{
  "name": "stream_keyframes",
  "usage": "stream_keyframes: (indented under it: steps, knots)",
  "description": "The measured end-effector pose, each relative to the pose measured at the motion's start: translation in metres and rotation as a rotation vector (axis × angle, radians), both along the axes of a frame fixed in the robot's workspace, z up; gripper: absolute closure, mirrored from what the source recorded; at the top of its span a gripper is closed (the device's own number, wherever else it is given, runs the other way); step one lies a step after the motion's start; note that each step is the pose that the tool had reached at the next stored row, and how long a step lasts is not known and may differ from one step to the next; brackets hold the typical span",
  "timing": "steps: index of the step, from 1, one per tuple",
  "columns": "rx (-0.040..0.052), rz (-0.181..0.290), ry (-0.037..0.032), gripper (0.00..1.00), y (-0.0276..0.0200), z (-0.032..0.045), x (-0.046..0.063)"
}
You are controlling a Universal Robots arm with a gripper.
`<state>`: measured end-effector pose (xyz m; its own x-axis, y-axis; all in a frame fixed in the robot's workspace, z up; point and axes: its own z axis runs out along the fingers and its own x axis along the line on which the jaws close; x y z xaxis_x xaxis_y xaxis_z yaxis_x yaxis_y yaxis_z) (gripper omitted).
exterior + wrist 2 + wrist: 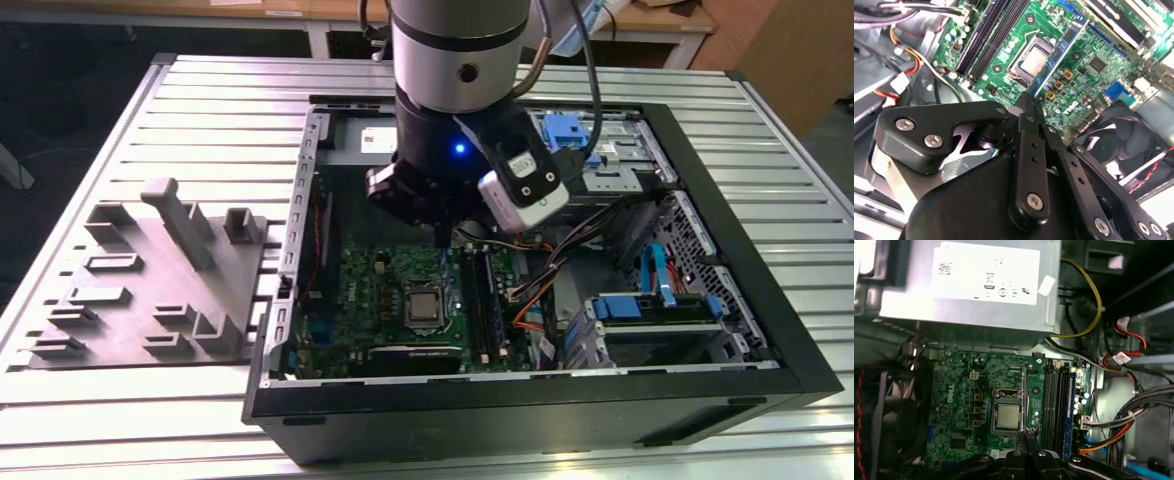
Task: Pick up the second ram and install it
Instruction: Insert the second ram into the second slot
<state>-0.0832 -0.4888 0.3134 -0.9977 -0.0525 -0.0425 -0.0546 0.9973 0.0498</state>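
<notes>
Second ram (1061, 57), a thin bluish-purple strip, sits clamped in the end effector (1029, 100) over the green board (1004, 50).

Nothing legible here, white label (986, 272) on the grey power supply (904, 305) in the first wrist view, dark print on it, too small to make out.

Desk (200, 110) carries computer case (534, 425), lying open side up, and holder tray (147, 300) just beside it at exterior view's left. Upright post (180, 225) on tray. Circuit board (380, 290) on case floor; processor socket (423, 305) mid-board; long slots (483, 300) beside socket toward exterior view's right. Drive cage (654, 315) beyond slots, further right. Fan (894, 425) beside board's edge opposite slots. Gripper (445, 245) over board; second ram (1025, 395) between jaws, above socket's edge nearer slots, apart from slots.
</notes>
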Motion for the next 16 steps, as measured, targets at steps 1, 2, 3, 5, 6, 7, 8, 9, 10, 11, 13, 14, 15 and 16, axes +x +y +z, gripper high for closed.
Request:
stream_keyframes:
  steps: [1, 2, 3, 5, 6, 7, 8, 9, 10, 11, 13, 14, 15, 16]
  knots:
    - [0.0007, -0.015, 0.0, 0.89, 0.0, -0.0005, 0.0]
    - [0.002, -0.029, 0.0001, 0.89, 0.0, -0.0009, 0.0]
    - [0.0026, -0.042, 0.0, 0.89, 0.0, -0.0011, 0.0]
    - [0.0026, -0.045, 0.0001, 0.89, 0.0, -0.0012, 0.0]
    - [0.0027, -0.045, 0.0, 0.89, 0.0, -0.0012, 0.0]
    - [0.0027, -0.045, 0.0, 0.89, 0.0, -0.0013, 0.0]
    - [0.0028, -0.045, 0.0, 0.89, 0.0, -0.0013, 0.0]
    - [0.0031, -0.045, -0.0002, 0.89, 0.0, -0.0015, 0.001]
    - [0.0032, -0.045, -0.0002, 0.89, 0.0, -0.0016, 0.002]
    - [0.003, -0.045, -0.0001, 0.89, 0.0, -0.0016, 0.003]
    - [0.0028, -0.045, -0.0001, 0.89, 0.0, -0.0019, 0.006]
    - [0.0028, -0.045, 0.0, 0.89, 0.0, -0.0021, 0.008]
    - [0.0029, -0.045, 0.0, 0.89, 0.0, -0.0024, 0.01]
    - [0.0029, -0.045, 0.0, 0.89, 0.0, -0.0027, 0.012]
